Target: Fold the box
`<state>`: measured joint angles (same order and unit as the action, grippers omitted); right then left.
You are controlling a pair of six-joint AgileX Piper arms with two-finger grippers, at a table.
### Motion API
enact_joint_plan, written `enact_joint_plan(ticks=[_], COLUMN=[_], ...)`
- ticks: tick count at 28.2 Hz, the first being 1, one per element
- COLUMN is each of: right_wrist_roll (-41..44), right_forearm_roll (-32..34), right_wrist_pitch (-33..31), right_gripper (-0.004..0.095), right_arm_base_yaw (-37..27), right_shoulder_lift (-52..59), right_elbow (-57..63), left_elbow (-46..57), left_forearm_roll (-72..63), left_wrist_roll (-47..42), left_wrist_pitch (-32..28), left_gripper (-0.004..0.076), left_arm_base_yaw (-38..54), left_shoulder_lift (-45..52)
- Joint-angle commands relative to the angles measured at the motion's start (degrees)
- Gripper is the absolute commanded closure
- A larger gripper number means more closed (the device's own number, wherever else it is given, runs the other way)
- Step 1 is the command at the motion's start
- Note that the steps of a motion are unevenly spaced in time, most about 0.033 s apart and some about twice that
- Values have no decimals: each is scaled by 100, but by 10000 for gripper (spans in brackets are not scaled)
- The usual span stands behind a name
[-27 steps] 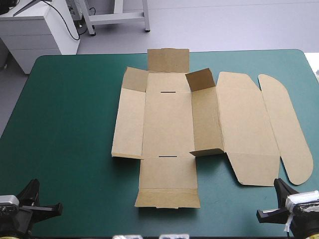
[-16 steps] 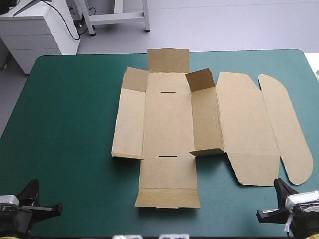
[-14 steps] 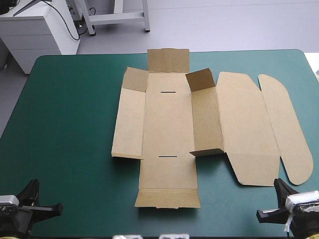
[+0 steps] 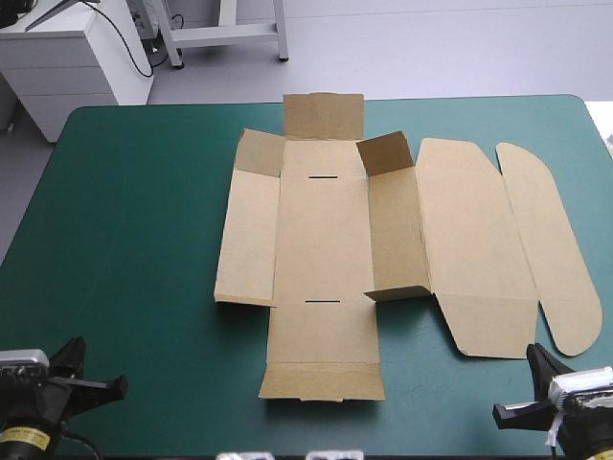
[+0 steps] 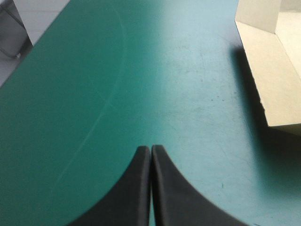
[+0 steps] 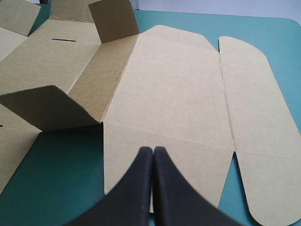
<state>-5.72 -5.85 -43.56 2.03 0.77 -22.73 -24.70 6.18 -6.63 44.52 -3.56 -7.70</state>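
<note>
Place: box (image 4: 326, 259) lies unfolded on the cover (image 4: 134, 240), from the table's middle to near its right edge.
Shape: brown sheet, mostly flat; no walls tucked.
Centre: wide panel with 2 dark slots, far slot (image 4: 324, 178) and near slot (image 4: 322, 302).
Raised parts: 2 small flaps stand up at the ends of the strip just right of the centre panel, far flap (image 4: 385, 153) and near flap (image 4: 397, 292); the strip itself leans up a little.
Lid: rounded panel (image 4: 551, 249) lies flat at the sheet's right end.
Left: left gripper (image 5: 151, 148) sits at the near-left corner, fingers pressed together in 1 point, gripping nothing, over bare cover; the box's left edge (image 5: 277, 84) is ahead and to its right, apart from it.
Right: right gripper (image 6: 153, 149) sits at the near-right corner, fingers pressed together, gripping nothing; its tip points over the near flap of the sheet's right part (image 6: 178, 94). Contact with the board cannot be told.
</note>
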Motion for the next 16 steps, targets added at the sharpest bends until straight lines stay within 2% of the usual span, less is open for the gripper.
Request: enact_joint_plan(ticks=[1,11,16], right_wrist_roll=[-15,-15,-15], right_forearm_roll=[22,22,22], right_wrist_pitch=[437,437,437], right_gripper=[928,928,928], right_arm_base_yaw=[9,9,9], right_shoulder_lift=[134,134,134], right_elbow=[-128,-128,-128], left_elbow=[-500,-1987,-2684], left_forearm_roll=[-423,-948,-1311], left_wrist_roll=[-51,-27,582], left_wrist_pitch=[-478,-462,-378], left_gripper=[732,732,732], left_arm_base_yaw=[-7,-7,-7], left_shoulder_lift=[-991,-3645,-4909])
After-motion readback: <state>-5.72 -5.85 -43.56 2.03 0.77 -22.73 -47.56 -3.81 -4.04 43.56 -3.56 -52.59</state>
